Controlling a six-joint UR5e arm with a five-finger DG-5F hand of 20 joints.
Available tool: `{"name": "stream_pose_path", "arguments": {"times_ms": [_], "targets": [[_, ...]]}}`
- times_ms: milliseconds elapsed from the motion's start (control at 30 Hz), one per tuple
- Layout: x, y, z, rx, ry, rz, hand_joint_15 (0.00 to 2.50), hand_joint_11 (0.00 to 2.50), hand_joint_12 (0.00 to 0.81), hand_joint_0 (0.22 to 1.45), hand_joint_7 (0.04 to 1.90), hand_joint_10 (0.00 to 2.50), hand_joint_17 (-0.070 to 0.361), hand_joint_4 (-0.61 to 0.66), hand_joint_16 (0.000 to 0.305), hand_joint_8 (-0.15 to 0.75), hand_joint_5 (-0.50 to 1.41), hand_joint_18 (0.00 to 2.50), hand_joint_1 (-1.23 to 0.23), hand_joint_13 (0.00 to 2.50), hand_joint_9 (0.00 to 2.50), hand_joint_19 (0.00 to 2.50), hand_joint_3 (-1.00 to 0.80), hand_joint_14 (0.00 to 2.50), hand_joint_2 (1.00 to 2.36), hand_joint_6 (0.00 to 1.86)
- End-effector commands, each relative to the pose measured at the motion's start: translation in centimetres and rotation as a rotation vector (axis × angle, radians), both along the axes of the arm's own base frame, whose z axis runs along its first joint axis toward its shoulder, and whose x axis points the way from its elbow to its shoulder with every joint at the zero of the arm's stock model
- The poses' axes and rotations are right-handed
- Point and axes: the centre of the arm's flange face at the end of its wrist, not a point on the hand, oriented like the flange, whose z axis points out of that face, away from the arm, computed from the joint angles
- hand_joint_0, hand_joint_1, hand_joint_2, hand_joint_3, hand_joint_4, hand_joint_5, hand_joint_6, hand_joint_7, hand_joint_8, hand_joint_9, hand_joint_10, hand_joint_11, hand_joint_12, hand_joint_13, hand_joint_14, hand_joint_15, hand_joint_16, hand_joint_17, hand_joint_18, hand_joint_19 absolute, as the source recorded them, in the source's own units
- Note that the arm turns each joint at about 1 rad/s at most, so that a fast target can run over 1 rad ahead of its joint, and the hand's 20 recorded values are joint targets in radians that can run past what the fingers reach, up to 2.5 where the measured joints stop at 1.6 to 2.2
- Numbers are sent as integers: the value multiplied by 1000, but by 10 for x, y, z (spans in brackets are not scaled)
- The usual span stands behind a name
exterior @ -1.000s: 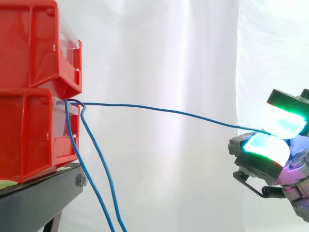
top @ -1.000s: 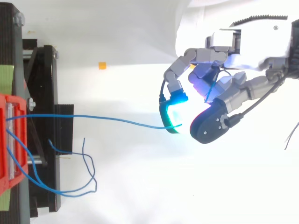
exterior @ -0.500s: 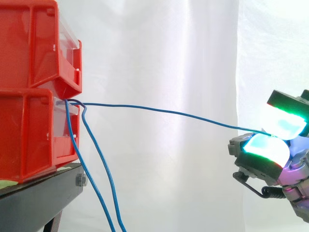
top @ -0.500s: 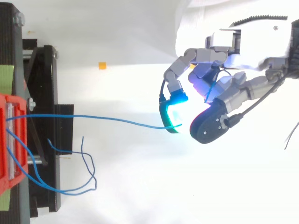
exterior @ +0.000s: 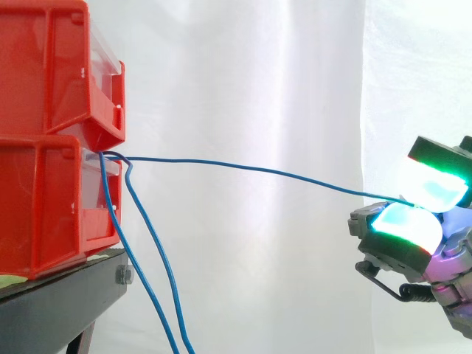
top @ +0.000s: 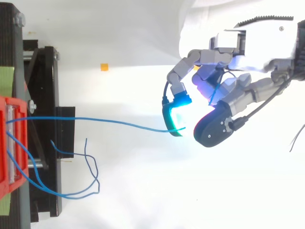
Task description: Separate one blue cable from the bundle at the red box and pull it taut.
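The hand (top: 225,88) is pinching one blue cable (exterior: 243,167) between glowing fingertips (exterior: 405,223), holding it nearly taut from the lower red bin (exterior: 44,199).

Curtain: we see a white curtain (exterior: 243,221) hanging in soft vertical folds, brighter toward its right side.
Stand: we see a black stand (exterior: 63,299) at the lower left corner, with a bolt (exterior: 124,275) on its front edge.
Floor: from above we see a pale floor (top: 143,200) with a small orange square (top: 103,67) near the stand.

Blue cable (exterior: 258,169) spans gap, red bins (exterior: 44,177) to hand (exterior: 404,227); above seems free
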Motion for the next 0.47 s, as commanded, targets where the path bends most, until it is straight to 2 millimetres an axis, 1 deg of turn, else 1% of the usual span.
{"name": "stream_pose_path", "arguments": {"times_ms": [0, 433], "targets": [[0, -1, 1, 0, -1, -1, 1387, 1681, 431, 896, 1392, 2500, 108, -264, 48, 319, -174, 1266, -823, 1159, 793, 531, -377, 2500, 1008, 967], [0, 0, 1, 0, -1, 0, 1387, 1679, 432, 895, 1402, 2500, 109, -262, 48, 317, -175, 1271, -823, 1158, 792, 529, -375, 2500, 1009, 966]]}}
